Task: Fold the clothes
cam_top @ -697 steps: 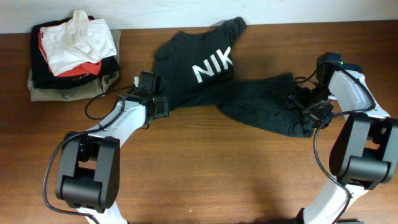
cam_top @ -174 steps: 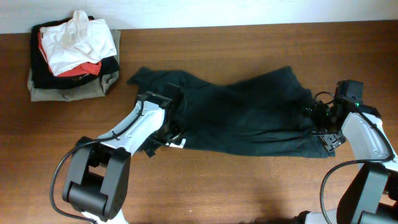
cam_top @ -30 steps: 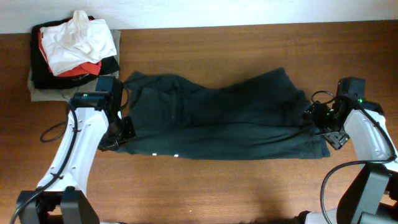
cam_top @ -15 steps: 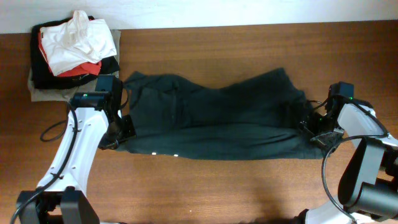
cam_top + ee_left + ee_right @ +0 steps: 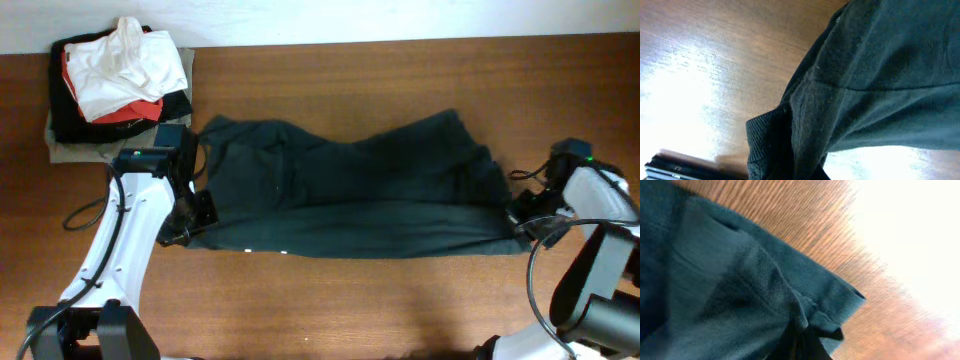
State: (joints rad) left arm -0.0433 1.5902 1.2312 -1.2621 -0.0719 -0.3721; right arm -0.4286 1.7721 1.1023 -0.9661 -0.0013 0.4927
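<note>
A dark green garment (image 5: 350, 190) lies stretched left to right across the middle of the wooden table, doubled over along its length. My left gripper (image 5: 192, 218) is shut on the garment's left end; in the left wrist view the ribbed hem (image 5: 765, 145) bunches into the closed jaws at the bottom edge. My right gripper (image 5: 520, 215) is shut on the garment's right end, near its lower corner. In the right wrist view, a pinch of the cloth (image 5: 805, 317) is gathered between the closed fingers, with the hem corner (image 5: 847, 297) lying flat beside them.
A stack of folded clothes (image 5: 118, 85), white and red on top of black and tan, sits at the back left corner. Bare wooden table (image 5: 400, 310) runs along the front. A black cable (image 5: 85, 212) loops beside my left arm.
My right gripper has gone from open to shut on the garment's right end and shifted slightly right. My left gripper has also gone from open to shut, on the left end, and moved higher.
</note>
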